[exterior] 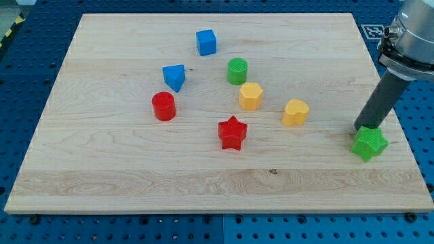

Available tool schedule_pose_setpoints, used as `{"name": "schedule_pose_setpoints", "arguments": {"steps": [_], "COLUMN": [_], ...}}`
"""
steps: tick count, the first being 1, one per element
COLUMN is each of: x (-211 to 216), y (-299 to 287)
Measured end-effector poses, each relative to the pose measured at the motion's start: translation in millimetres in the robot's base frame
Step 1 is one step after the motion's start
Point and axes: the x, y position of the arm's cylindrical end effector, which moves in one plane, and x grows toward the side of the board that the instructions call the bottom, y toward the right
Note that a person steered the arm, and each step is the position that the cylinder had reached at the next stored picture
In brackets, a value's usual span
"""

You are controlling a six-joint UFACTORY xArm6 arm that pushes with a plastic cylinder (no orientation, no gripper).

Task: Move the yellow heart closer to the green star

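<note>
The yellow heart (296,112) lies right of the board's middle. The green star (369,143) lies near the board's right edge, to the right of and slightly below the heart. The dark rod comes down from the view's top right, and my tip (361,128) stands just behind the green star's upper left, touching or nearly touching it. The tip is well to the right of the yellow heart.
A yellow hexagon (250,96), a green cylinder (237,71), a red star (232,133), a red cylinder (163,106), a blue triangular block (175,76) and a blue cube (206,42) lie left of the heart. The wooden board (102,169) sits on a blue perforated table.
</note>
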Motion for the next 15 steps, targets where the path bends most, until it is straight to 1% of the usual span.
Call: {"name": "schedule_pose_setpoints", "arguments": {"steps": [2,3,4,5,6,7,8,9,10,11,12,14,15], "x": [40.8,40.7,11.3,-39.9,-79.1,-88.1,-88.1,-80.8,-51.0,-43.3,-42.7,-3.7,4.4], "y": [0.0,2.4,2.4,2.3,-26.3,-81.2,-132.8,-135.8,-137.1,-137.1,-120.0,-82.2,-70.6]}}
